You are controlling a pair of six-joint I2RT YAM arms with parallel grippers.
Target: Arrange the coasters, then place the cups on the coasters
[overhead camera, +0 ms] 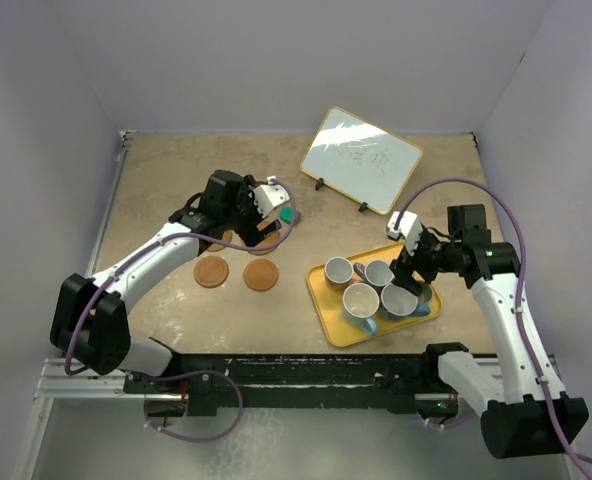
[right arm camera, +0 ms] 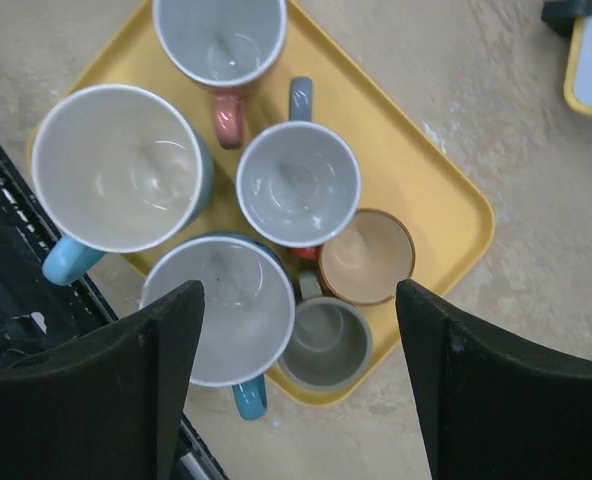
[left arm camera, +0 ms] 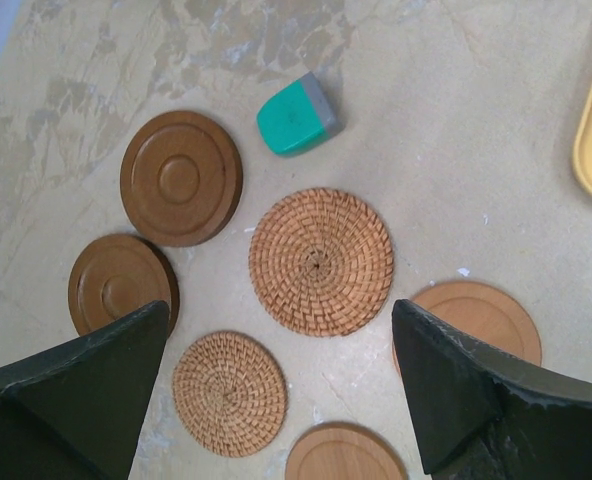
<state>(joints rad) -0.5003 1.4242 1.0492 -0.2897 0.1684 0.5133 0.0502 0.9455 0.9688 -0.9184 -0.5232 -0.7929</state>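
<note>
1. The left gripper hung open and held nothing. The coasters lay flat on the table straight below it, nearer to this arm.
2. The right gripper was open too, above the yellow tray.
3. The tray held all six cups, standing upright.
</note>
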